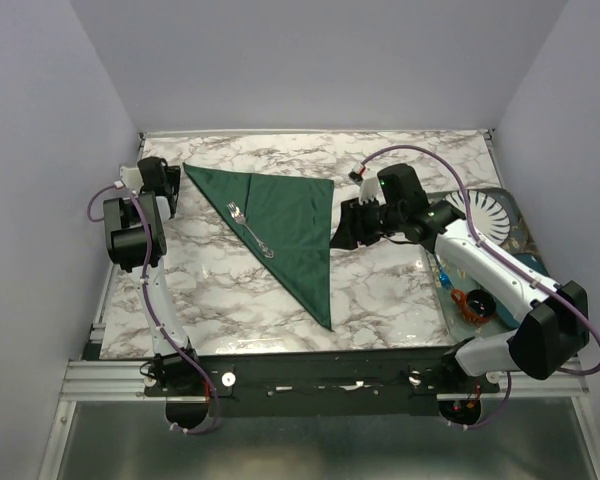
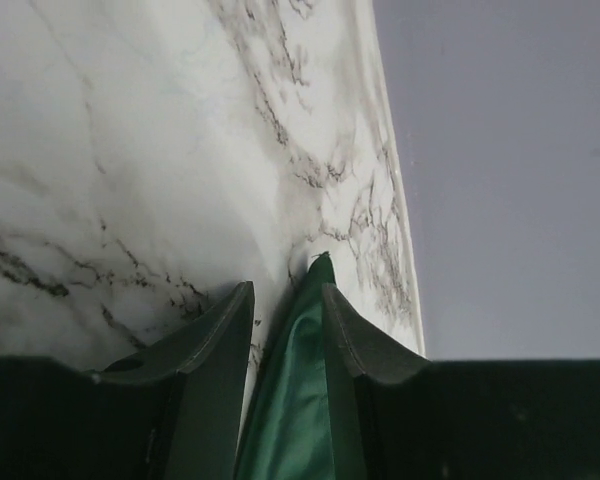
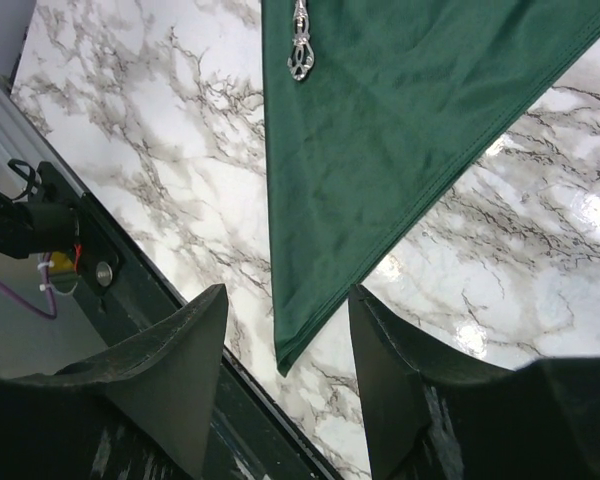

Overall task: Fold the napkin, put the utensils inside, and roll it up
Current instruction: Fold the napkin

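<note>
Teal dish (image 1: 520, 238) on the right w/ a white ribbed thing (image 1: 485, 212) in it. Marble worktop (image 1: 400, 290), pale walls. Dark green napkin (image 1: 290, 215) is a folded triangle mid-worktop, silver fork (image 1: 250, 230) on top. Left fingers (image 2: 220, 340) are just short of its corner, still open. Right fingers (image 3: 180, 350) are spread, holding nothing.

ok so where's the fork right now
In the top view the fork lies diagonally on the folded napkin, left of the centre of the table, with its tines pointing toward the far left.
</note>
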Action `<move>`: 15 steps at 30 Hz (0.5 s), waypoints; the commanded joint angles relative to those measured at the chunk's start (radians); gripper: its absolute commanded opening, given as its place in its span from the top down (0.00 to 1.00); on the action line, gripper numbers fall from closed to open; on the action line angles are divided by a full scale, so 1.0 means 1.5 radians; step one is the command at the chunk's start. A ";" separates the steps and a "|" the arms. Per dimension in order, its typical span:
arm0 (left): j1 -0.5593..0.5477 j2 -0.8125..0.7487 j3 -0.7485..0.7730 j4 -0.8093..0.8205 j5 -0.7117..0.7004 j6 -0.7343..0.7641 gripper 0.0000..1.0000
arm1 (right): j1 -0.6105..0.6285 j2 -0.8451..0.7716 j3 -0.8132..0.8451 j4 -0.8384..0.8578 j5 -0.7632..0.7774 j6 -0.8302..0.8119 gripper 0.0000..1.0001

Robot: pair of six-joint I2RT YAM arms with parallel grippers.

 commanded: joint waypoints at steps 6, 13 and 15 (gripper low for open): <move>0.007 0.082 0.067 -0.012 0.090 0.006 0.61 | -0.004 -0.019 -0.003 0.017 -0.012 -0.002 0.40; 0.006 0.088 0.100 -0.084 0.101 0.051 0.53 | -0.005 -0.023 -0.007 0.026 -0.019 0.004 0.40; 0.005 0.084 0.098 -0.086 0.098 0.061 0.53 | -0.005 -0.023 -0.009 0.029 -0.022 0.007 0.40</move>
